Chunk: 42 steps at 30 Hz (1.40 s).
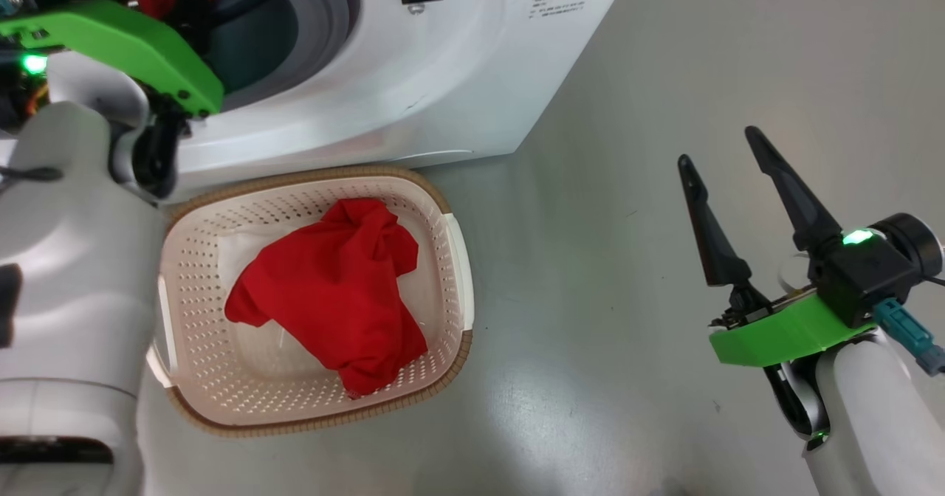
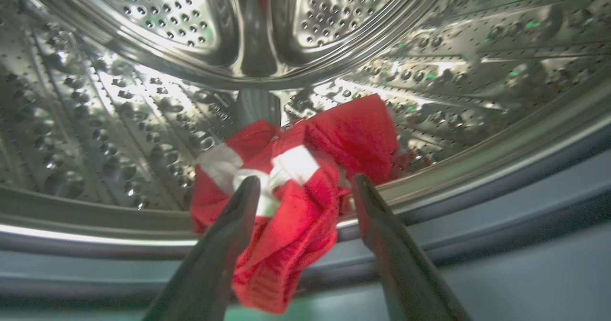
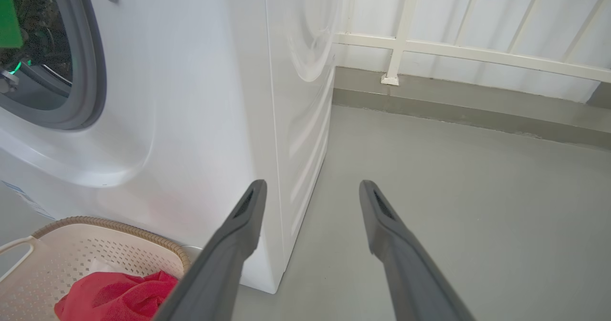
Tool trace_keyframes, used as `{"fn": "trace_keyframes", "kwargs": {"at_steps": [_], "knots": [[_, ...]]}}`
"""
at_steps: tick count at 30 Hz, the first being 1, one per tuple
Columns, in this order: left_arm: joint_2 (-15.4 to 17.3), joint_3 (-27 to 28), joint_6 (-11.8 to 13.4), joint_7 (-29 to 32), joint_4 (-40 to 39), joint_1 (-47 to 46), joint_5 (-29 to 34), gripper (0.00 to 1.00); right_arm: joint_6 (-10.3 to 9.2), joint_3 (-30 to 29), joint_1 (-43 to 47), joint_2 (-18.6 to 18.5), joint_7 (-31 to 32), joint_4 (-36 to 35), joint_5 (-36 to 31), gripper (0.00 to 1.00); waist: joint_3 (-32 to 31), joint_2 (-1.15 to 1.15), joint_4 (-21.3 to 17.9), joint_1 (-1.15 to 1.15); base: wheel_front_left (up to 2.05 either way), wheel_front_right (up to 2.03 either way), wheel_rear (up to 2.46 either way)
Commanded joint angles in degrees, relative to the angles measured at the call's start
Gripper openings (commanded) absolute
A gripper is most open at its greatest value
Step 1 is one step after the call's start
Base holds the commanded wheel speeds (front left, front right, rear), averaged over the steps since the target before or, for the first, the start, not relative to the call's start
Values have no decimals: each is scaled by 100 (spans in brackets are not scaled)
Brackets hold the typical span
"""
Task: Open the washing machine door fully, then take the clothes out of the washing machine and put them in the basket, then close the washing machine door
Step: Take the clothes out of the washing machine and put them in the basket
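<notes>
While one red garment (image 1: 332,282) already lies in the basket (image 1: 310,178), a second red garment (image 2: 296,201) sits bunched at the front lip of the steel drum (image 2: 143,120). Its lower fold hangs out over the grey rubber ring (image 2: 501,216). It lies directly between the fingers of the left gripper (image 2: 305,180) and just beyond their tips. The jaws stand spread wide and grip nothing; whether the near finger already brushes the cloth I cannot tell.

The step in hand looks like the second pick from the washing machine (image 1: 458,75), at the point just ahead of the grasp. The next move probably calls for a short push forward so the fingers straddle the thick part of the bundle. After that come a firm close, a lift clear of the ring and a carry back down to the basket, which stands below this arm's wrist. The washing machine door would be closed after that.

The right gripper (image 1: 719,145) hangs idle, jaws apart and empty, with the basket well off to its left and the machine's side panel ahead of its left finger. Under it is smooth grey floor (image 1: 627,297), faintly glossy. Beyond its fingertips a white railing (image 3: 477,56) runs along a pale wall.
</notes>
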Motion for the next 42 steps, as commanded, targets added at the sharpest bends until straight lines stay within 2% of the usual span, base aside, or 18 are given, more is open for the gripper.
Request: {"fn": "trace_keyframes", "kwargs": {"at_steps": [1, 5, 10, 20, 21, 22, 23, 24, 29, 36, 42], "knots": [[356, -17, -31, 101, 6, -125, -35, 100, 36, 161, -7, -28, -36, -157, -31, 100, 7, 0, -4, 0, 0, 0, 0], [531, -185, -31, 338, 402, -269, -25, 100, 36, 261, -51, -13, -36, -184, 19, 100, 20, 0, -66, 0, 0, 0, 0], [490, -292, -32, 611, 567, -346, -356, 100, 36, 325, -88, -10, -36, -177, 87, 100, 83, 0, -136, 0, 0, 0, 0], [675, -579, -32, 575, 843, -419, -512, 100, 36, 357, -127, 0, -36, -174, 170, 100, 146, 0, -248, 0, 0, 0, 0], [693, -604, -6, 531, 897, -440, -481, 85, 36, 356, -132, -3, -36, -178, 182, 100, 149, 0, -254, 0, 0, 0, 0], [702, -621, 46, 504, 961, -461, -458, 51, 36, 348, -138, -2, -36, -191, 188, 100, 149, 0, -257, 0, 0, 0, 0], [697, -643, 76, 489, 1015, -482, -439, 45, 36, 327, -140, 5, -36, -215, 195, 100, 148, 0, -256, 0, 0, 0, 0], [682, -651, 94, 472, 1059, -502, -437, 0, 36, 310, -137, 8, -36, -233, 202, 100, 147, 0, -249, 0, 0, 0, 0], [613, -734, 173, 203, 1169, -548, -372, 0, 36, 317, -140, -8, -36, -243, 217, 100, 130, 0, -195, 0, 0, 0, 0], [622, -704, 232, -550, 1213, -451, -390, 0, 36, 319, -96, -6, -36, -178, 231, 100, -33, 0, -99, 0, 0, 0, 0], [691, -634, 183, -888, 1191, -248, -457, 0, 36, 277, -30, -13, -36, -154, 257, 100, -248, 0, -33, 0, 0, 0, 0]]}}
